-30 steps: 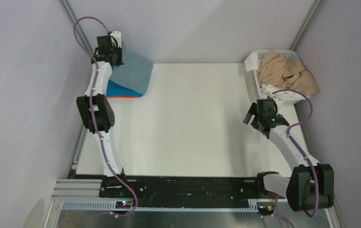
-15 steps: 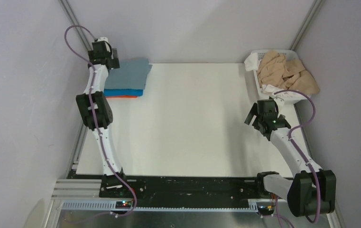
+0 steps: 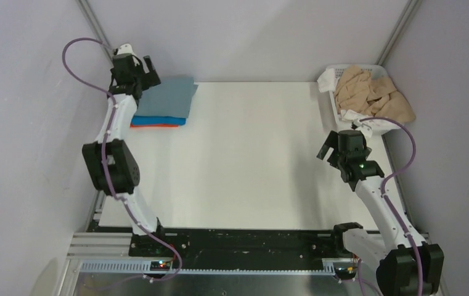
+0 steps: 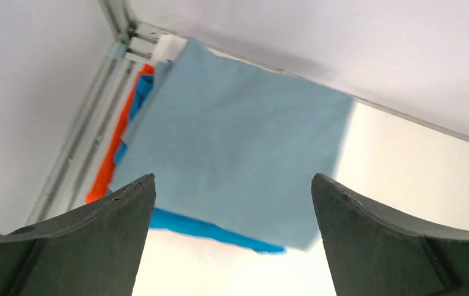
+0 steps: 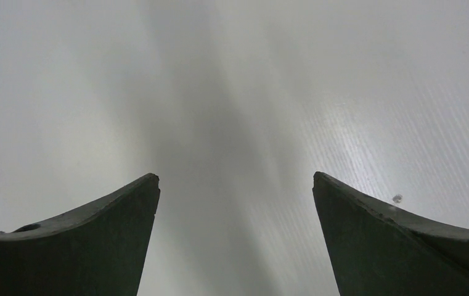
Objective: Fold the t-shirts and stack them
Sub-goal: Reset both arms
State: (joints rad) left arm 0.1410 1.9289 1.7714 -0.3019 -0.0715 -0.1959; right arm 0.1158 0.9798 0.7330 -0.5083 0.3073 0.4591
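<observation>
A folded stack of t-shirts lies at the table's far left corner. A dusty grey-blue t-shirt (image 3: 169, 97) (image 4: 238, 135) is on top, with a bright blue one (image 3: 161, 120) (image 4: 219, 231) and an orange one (image 3: 148, 125) (image 4: 118, 154) showing at the edges below. My left gripper (image 3: 150, 69) (image 4: 233, 177) hovers open just behind and above the stack and holds nothing. My right gripper (image 3: 331, 159) (image 5: 236, 176) hangs open over bare table at the right, with nothing between its fingers. More t-shirts, tan (image 3: 372, 95) and white (image 3: 328, 80), are heaped in the basket.
The white slatted basket (image 3: 373, 66) stands at the far right corner, just beyond my right gripper. Grey walls and metal frame rails (image 4: 121, 28) close in the table at the left and back. The white table top (image 3: 250, 154) stretches between the arms.
My left gripper has opened and let go of the grey-blue t-shirt, which now lies flat on the stack. The left arm has risen a little. The right arm barely shifted.
</observation>
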